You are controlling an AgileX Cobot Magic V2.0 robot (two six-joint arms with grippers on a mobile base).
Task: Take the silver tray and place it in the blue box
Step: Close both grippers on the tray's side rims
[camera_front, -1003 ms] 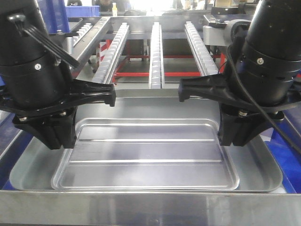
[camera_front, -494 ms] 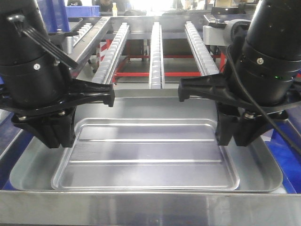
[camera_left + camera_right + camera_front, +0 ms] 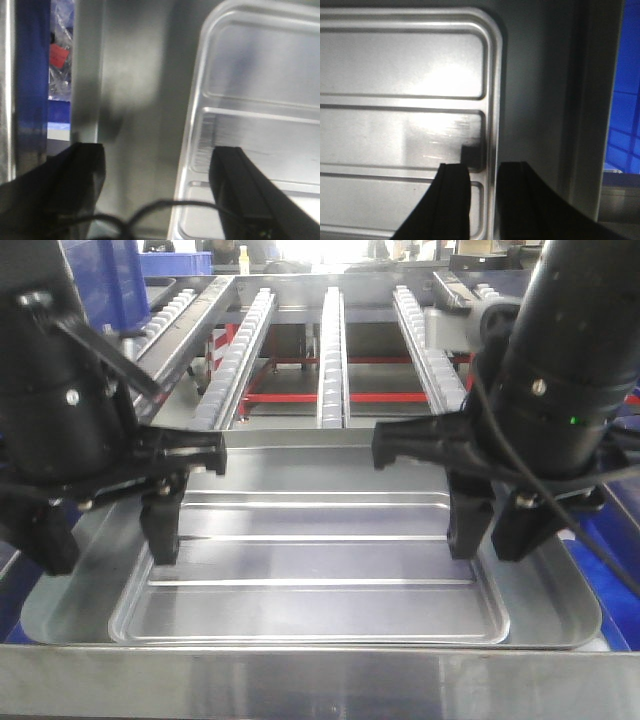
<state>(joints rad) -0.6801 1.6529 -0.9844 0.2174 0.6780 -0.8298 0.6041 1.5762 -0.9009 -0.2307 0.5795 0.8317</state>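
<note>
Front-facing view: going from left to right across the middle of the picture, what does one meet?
left pincer → tray → right pincer

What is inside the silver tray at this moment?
Only the bare, ridged bottom of the silver tray shows, with no loose items. One finger of the left claw and one of the right claw hang over the recess. The patches beneath those fingers are covered.
</note>
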